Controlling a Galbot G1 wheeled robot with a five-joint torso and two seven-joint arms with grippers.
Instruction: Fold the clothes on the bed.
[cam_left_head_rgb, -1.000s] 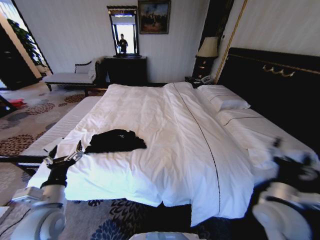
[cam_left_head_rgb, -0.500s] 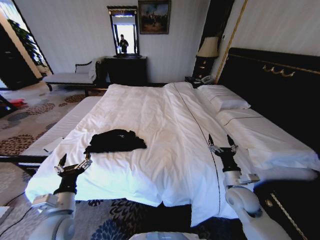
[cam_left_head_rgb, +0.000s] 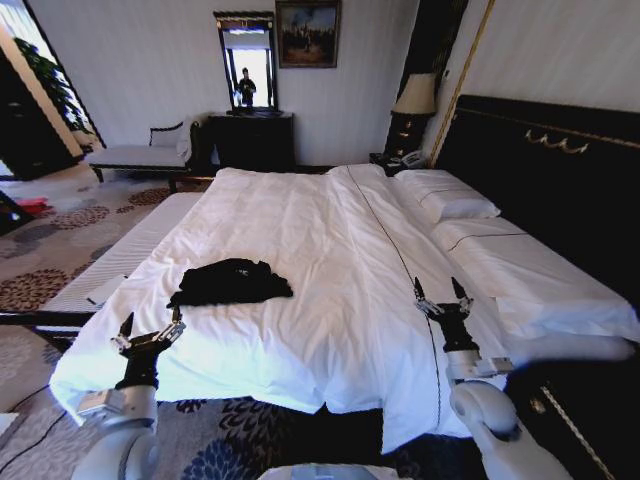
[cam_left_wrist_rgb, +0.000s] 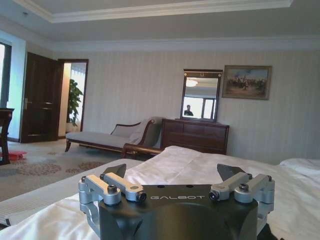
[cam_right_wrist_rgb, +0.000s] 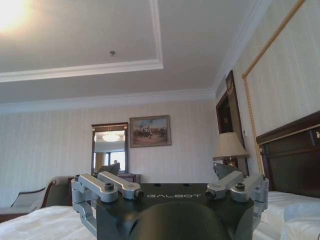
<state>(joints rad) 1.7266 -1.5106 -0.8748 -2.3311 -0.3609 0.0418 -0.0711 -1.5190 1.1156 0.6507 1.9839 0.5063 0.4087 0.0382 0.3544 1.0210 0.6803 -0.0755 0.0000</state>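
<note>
both my grippers raised, fingers spread, holding nothing.
left gripper (cam_left_head_rgb: 149, 331) near the crumpled black t-shirt (cam_left_head_rgb: 230, 281); right gripper (cam_left_head_rgb: 443, 296) over the bed (cam_left_head_rgb: 330, 260).

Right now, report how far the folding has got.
Done: the clothes lie in a compact black bundle near the bed edge. In hand: nothing; the left gripper and right gripper hover open, apart from it. Left: I cannot tell if more folding remains.

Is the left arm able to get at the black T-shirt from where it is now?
Probably yes. The left tool is open near the bed's edge, and only bare white duvet lies between it and the black T-shirt; nothing blocks the way.
</note>
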